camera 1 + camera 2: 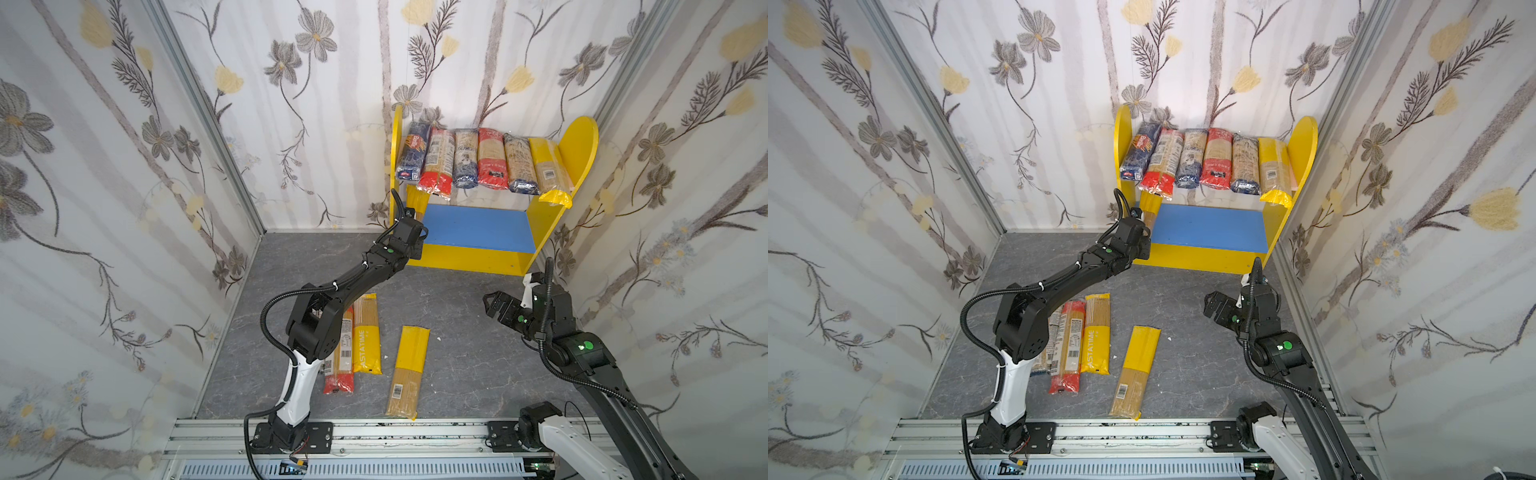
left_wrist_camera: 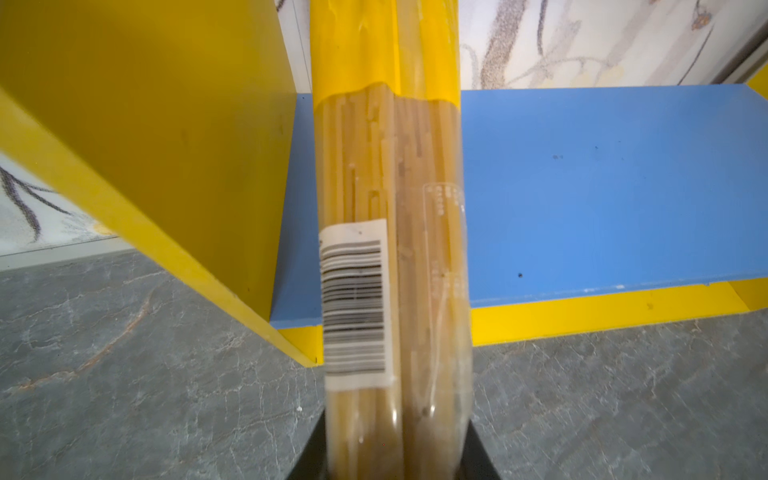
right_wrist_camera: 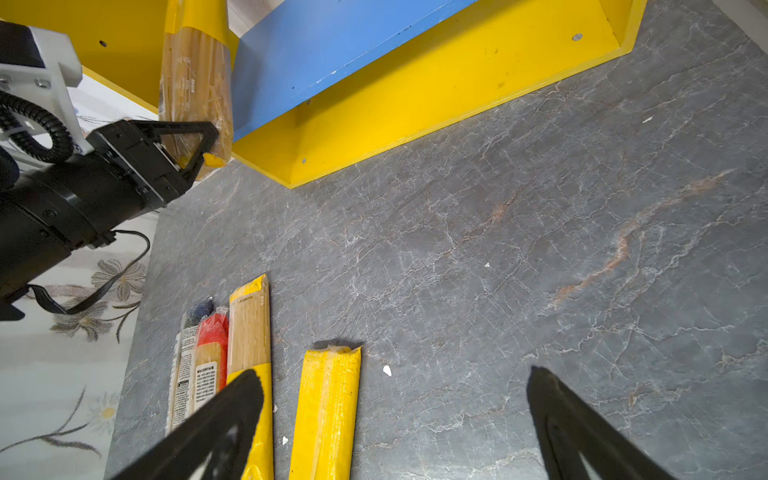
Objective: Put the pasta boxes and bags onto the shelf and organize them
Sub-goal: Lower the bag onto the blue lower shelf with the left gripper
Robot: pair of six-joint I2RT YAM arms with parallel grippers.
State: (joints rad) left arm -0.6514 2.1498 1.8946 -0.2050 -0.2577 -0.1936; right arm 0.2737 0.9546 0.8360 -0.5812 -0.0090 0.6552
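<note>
Six packets (image 1: 492, 160), upper tier: lay side by side across the top board of the shelf (image 1: 577, 145), long axes running front to back, their near ends red, dark blue or yellow; the yellow end at the far right overhung the front edge.
Left pincer (image 3: 199, 139): your left arm had it clamped on the near end of a yellow-capped spaghetti packet (image 2: 390, 208), jaws narrow against the clear wrap.
Held packet, position: it pointed into the shelf's lower level, over the left end of the blue board (image 1: 478, 228) and just beside the left side panel (image 2: 145, 124); its barcode label (image 2: 355, 299) faced the left wrist camera. Whether it rested on the board you could not tell from these views.
Right pincer (image 1: 492, 306): your right arm held it wide and empty above the grey surface (image 1: 457, 353), near the shelf's right front corner.
Group on the surface: a blue-ended packet (image 3: 189, 328), a red-ended packet (image 1: 340, 374) and an ASTATIME packet (image 1: 368, 336) lay together, partly beneath your left arm.
Lone yellow packet (image 1: 409, 370): lay apart, to the right of that group.
</note>
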